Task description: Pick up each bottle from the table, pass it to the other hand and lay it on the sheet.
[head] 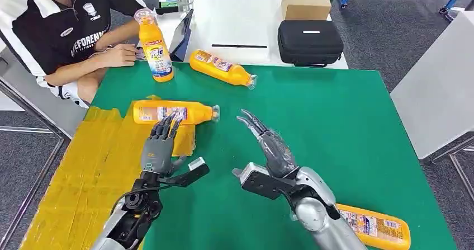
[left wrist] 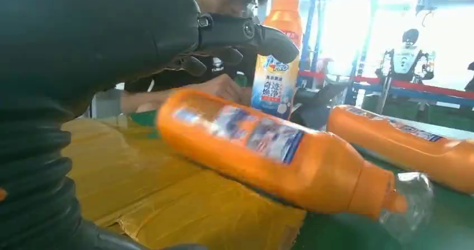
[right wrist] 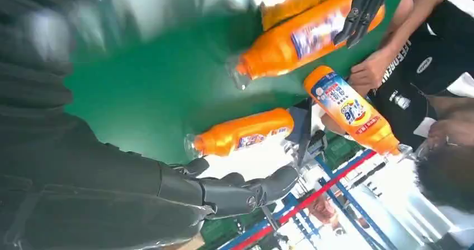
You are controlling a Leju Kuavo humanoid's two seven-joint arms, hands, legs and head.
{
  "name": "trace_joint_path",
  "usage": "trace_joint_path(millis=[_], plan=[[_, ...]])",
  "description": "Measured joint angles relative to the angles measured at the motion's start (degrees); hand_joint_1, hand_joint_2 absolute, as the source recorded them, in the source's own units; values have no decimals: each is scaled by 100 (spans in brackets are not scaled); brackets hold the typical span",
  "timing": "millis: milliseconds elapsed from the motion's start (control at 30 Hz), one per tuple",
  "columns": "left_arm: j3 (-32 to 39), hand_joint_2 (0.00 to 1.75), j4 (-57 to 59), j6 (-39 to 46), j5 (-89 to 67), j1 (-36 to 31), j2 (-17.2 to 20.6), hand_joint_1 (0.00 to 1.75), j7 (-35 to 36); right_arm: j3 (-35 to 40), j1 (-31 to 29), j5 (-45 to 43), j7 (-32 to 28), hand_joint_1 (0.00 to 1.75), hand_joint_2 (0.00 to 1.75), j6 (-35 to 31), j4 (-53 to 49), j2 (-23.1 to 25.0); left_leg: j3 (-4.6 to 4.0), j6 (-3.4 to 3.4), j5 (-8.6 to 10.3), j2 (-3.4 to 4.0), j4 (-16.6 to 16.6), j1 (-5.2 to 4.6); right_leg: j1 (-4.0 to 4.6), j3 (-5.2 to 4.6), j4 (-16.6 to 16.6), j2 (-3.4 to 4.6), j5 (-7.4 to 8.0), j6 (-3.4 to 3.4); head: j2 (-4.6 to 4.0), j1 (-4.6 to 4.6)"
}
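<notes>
bottles: one orange plastic bottle [head: 170,112] lies across yellow sheet [head: 84,166] edge; another [head: 221,68] lies on green counter [head: 335,121]; third [head: 155,46] upright.
left hand [head: 158,149]: fingers apart, empty, near lying bottle.
right hand [head: 268,146]: fingers apart, empty.

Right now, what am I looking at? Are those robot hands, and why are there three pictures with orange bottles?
Yes, those are a robot's two hands. The big picture is from a camera high on its body, looking down at a green table. The other two come from small cameras at its wrists, so they look tilted or upside down.

The left hand is open and reaches over a lying bottle, which rests partly on the yellow sheet. The right hand is open too and holds nothing.

There are three more bottles: one standing bottle by a person's hand, one far bottle on its side, and one near bottle close to the right arm. Behind sit a black case and a cardboard box.
</notes>
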Motion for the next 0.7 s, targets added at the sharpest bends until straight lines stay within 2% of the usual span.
trace_joint_path(millis=[133, 333, 433, 700], plan=[[42, 175, -2, -31, 112, 1, 0, 0, -68, 2, 5, 154, 7, 0, 175, 24, -53, -35, 1, 0, 0, 0, 0, 0, 0, 0, 0, 0, 0, 0, 0, 0], [265, 175, -442, -516, 1463, 173, -24, 0, -730, -48, 334, 1465, 225, 0, 175, 726, -593, -304, 0, 0, 0, -2, 0, 0, 0, 0, 0, -1, 0, 0, 0, -2], [376, 175, -817, -763, 1764, 319, -33, 0, -870, -201, 721, 1755, 177, 0, 175, 999, -1042, -626, -1, 2, -5, -5, 0, -2, -1, -1, -2, -2, -12, 16, 0, 0], [544, 175, -1355, -927, 2042, 615, -33, 0, -988, -857, 1910, 1906, -529, 0, 175, 1399, -1924, -1769, -4, 19, -16, -16, 0, -20, -18, -1, -3, -7, -15, 20, 0, 0]])
